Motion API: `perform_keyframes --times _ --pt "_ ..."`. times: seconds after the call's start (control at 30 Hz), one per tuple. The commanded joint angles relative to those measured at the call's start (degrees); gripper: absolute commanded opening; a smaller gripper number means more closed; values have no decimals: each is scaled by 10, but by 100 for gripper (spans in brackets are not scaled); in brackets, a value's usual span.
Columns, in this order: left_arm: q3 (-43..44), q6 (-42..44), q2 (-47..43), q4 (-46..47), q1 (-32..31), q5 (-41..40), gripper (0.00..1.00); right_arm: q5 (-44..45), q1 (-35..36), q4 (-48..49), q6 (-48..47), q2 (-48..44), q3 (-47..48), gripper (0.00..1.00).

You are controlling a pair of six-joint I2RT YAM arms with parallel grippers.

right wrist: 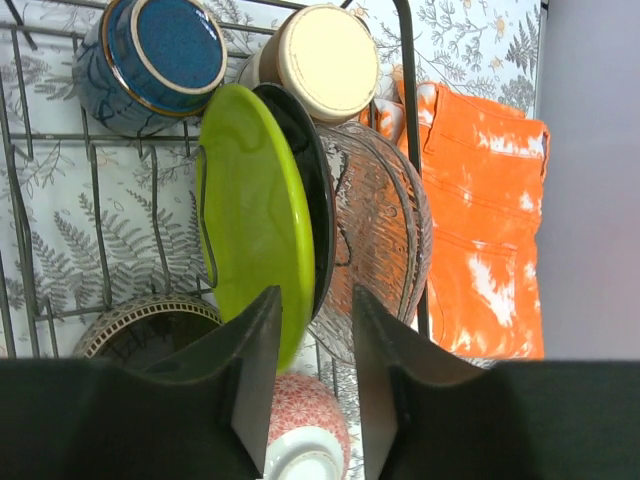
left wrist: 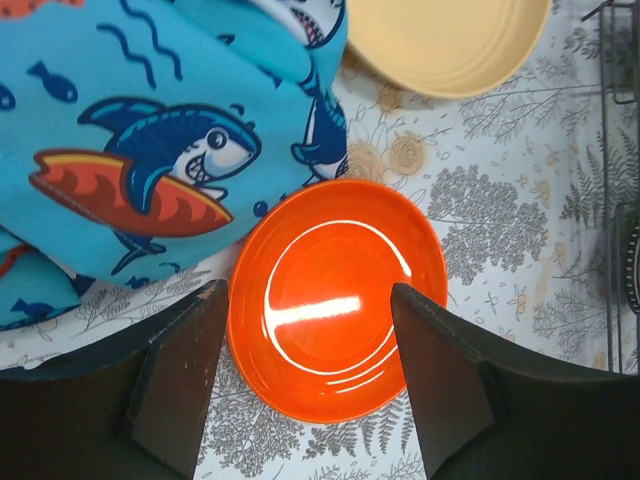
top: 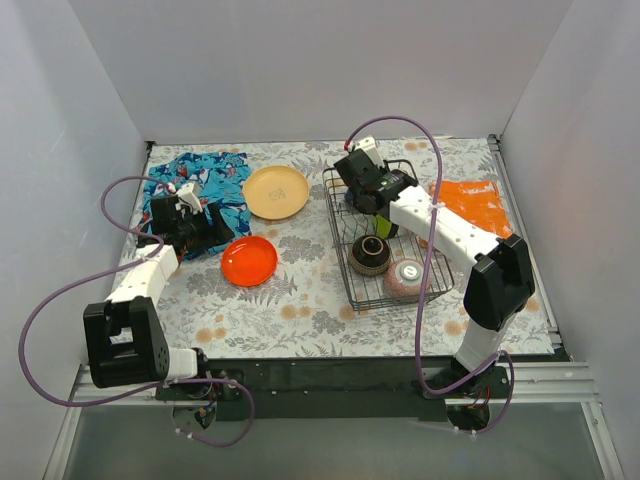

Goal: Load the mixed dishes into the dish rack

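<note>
A red-orange plate (top: 249, 260) lies flat on the table; in the left wrist view it (left wrist: 335, 285) lies below and between my fingers. My left gripper (left wrist: 308, 295) is open above it, by the blue cloth's edge (top: 205, 230). A yellow-orange plate (top: 276, 192) lies flat beyond it. My right gripper (right wrist: 312, 300) is open over the dish rack (top: 345, 285), its jaws either side of the rims of an upright green plate (right wrist: 250, 210) and a dark plate (right wrist: 318, 190). Clear glass plates, a blue mug (right wrist: 150, 60), beige cup (right wrist: 320, 60), brown-ringed bowl (top: 370, 255) and pink bowl (top: 405, 278) are in the rack.
A blue shark-print cloth (top: 205, 185) lies at the far left, partly under my left arm. An orange crinkly cloth (top: 472, 205) lies right of the rack. White walls close in on three sides.
</note>
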Motion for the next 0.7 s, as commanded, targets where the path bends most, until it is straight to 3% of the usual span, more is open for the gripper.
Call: perform_keyframes --times 0.0,0.17,0.27,0.3,0.4,0.67 --pt "-21 -1 -5 11 5 -10 66 -35 2 -7 11 -26 19 46" --pt "-47 -6 1 25 6 -5 66 -56 6 -7 8 -40 22 50" --pt "-52 -3 10 25 11 2 65 -136 6 15 -39 -51 24 51" --pt "-57 -2 12 25 12 2 64 -205 6 23 -82 -59 22 54" --pt "-62 1 30 25 18 13 59 -302 6 40 -117 -76 20 54" --pt "-78 36 65 35 20 13 42 -350 6 49 -123 -85 11 54"
